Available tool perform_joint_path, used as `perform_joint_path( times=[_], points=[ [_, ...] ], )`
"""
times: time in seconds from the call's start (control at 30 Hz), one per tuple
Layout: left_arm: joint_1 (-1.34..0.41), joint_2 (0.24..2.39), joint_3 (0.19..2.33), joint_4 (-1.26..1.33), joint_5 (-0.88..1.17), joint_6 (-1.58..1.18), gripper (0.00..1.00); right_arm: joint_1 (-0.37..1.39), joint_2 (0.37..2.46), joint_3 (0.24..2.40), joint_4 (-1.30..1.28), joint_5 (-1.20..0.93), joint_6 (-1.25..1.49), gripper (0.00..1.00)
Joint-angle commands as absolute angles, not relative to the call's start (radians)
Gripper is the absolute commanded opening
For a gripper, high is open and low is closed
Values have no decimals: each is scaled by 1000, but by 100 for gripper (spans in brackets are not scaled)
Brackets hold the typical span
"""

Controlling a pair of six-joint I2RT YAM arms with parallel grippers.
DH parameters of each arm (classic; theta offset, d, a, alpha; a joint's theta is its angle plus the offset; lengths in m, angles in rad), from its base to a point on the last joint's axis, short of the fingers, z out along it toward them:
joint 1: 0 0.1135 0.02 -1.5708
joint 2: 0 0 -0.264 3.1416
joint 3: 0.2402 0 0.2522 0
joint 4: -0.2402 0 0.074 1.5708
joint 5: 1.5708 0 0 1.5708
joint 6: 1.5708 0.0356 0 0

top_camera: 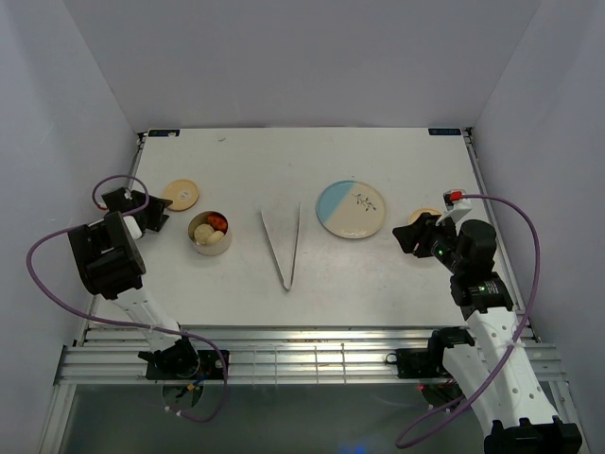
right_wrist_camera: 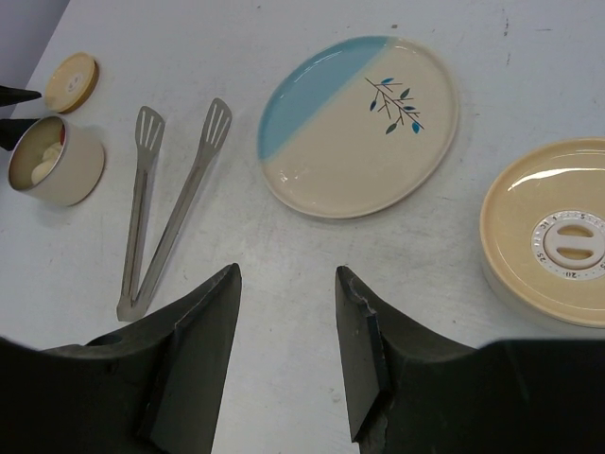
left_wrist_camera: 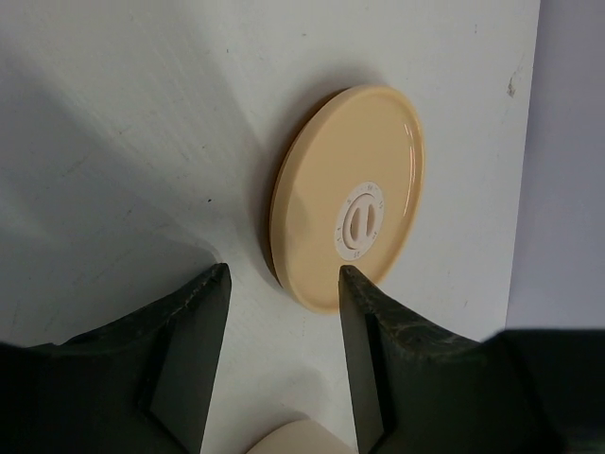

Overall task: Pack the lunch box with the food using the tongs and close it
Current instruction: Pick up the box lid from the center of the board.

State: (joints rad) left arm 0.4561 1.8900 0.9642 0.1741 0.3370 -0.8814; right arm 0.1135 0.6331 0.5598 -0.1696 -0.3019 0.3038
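Left gripper (left_wrist_camera: pixel 284 364): the fingers are standing moderately wide and gripping nothing. They are pointing at the cream lid (left_wrist_camera: pixel 350 194), which is lying flat on the table (left_wrist_camera: pixel 113 142) in the upper right of the left wrist frame, just past the fingertips. Whether they are touching it, I cannot tell.

Right gripper (right_wrist_camera: pixel 288 350): the fingers are standing apart too, holding nothing, at the bottom of its frame.

The food (top_camera: pixel 214 227) is sitting inside the lunch box (top_camera: pixel 209 250), left of centre in the overhead frame. The tongs (top_camera: pixel 285 272) are lying loose at centre, and the plate (top_camera: pixel 351 208) is showing bare, so closing looks like the step remaining.

Risks, as I am judging them:
- The lid is thin and flat, so fingers coming in low are likely to be shoving it away from the table's left edge rather than catching it.
- The box is sitting just beside the left arm, and a swing could be knocking it over and spilling the pieces.
- A grip on the lid's rim off-centre could be leaving it tilted on the box.

Views:
- The overhead frame is showing the red piece among the pale lumps, and both arms.
- The left wrist frame is giving the lid's white centre vent.
- The right wrist frame alone is showing the tongs' slotted ends and, at its right edge, a second cream round piece (right_wrist_camera: pixel 558 232) with the same vent, which is nearly hidden from above.
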Motion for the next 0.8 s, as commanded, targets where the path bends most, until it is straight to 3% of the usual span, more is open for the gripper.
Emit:
perform_joint_path(
  times=[0.0, 0.67, 0.77],
  points=[
    [453, 1910, 980, 187, 333, -873, 60, 118, 632, 558, -124, -302, 301, 51],
    [431, 1971, 985, 229, 331, -900, 48, 118, 630, 560, -130, -267, 296, 51],
    [428, 1967, 976, 241, 322, -900, 42, 118, 634, 560, -130, -265, 298, 51]
  ],
)
